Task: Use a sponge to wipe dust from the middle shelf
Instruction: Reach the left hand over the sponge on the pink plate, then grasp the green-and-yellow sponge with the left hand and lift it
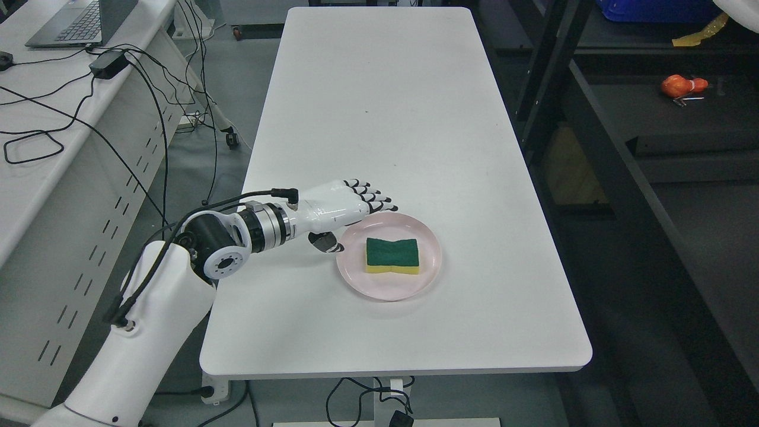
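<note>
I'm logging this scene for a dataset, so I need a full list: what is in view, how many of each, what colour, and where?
sponge: one, green top on a yellow base, lying on the plate.
plate: one, pale pink, on the near half of the table.
table: one, white, running up the middle of the picture.
side desk: one, white, at the left, with black cables across it.
laptop: one, grey, top left on the side desk.
power adapter: one, black, on the side desk.
shelving: one dark unit, at the right.
orange object: one, on a shelf at the upper right; too small to identify.
left hand: one, white with black finger joints, fingers spread over the plate's left rim, holding nothing.
</note>
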{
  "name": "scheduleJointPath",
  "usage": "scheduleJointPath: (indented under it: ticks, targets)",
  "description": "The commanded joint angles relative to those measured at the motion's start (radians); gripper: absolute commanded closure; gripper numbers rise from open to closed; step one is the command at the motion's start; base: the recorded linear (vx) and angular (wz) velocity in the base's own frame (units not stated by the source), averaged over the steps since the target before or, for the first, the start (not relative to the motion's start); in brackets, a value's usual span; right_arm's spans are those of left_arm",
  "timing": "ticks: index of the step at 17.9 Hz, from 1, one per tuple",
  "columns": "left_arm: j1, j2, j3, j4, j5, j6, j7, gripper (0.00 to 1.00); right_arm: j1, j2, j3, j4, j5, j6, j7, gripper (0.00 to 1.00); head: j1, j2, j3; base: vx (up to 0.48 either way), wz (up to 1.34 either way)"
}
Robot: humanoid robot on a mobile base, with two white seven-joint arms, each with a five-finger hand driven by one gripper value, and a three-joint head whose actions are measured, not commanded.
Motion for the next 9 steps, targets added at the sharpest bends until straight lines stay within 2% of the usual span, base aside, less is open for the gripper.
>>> scheduleJointPath:
  ticks: [1, 6, 9]
  targets:
    - [-0.046, -0.165, -0.133, 0.139, -0.040, 0.000, 0.001, 0.05, 0.000, -0.017, 0.000, -0.017, 0.000, 0.001, 0.001, 0.00, 0.0000, 0.000, 0.000, 0.000, 0.00]
    - [0.018, -0.190, -0.169, 0.134, -0.041, 0.000, -0.007, 0.06, 0.000, -0.017, 0.000, -0.017, 0.000, 0.001, 0.001, 0.00, 0.0000, 0.000, 0.000, 0.000, 0.00]
    - [0.028, -0.183, -0.146, 0.133, -0.046, 0.000, -0.009, 0.12, 0.000, -0.017, 0.000, -0.017, 0.000, 0.001, 0.001, 0.00, 0.0000, 0.000, 0.000, 0.000, 0.00]
